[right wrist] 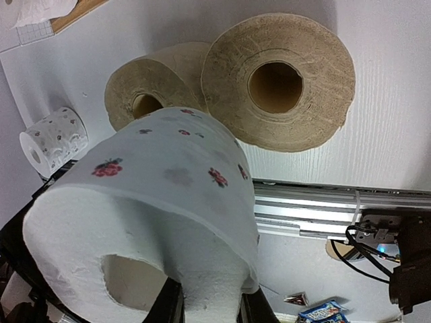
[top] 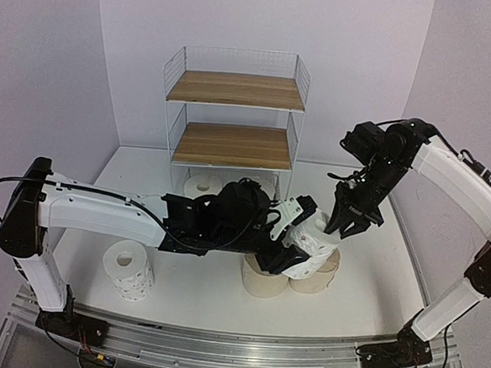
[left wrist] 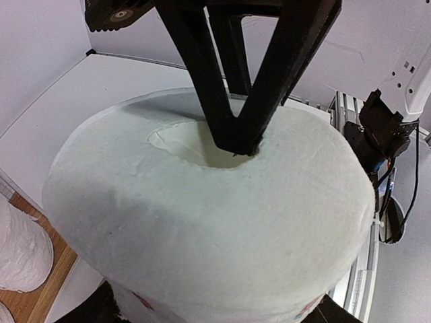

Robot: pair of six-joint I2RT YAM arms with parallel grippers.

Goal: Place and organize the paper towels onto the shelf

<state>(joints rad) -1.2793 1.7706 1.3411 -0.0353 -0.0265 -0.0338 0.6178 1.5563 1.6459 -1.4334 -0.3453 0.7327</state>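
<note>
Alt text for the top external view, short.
Both arms meet mid-table at a white printed roll held above two beige rolls: the right gripper pinches its core end, the left gripper brackets its sides. A second printed roll stands front left; the wire shelf stands behind.

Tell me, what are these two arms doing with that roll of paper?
One printed roll hangs in the air above two beige rolls, handled from both sides. The right tool, shut, grips it at its hollow core; the left tool straddles its sides, firmness unclear. Beneath the shelf's bottom board sit white rolls.
</note>
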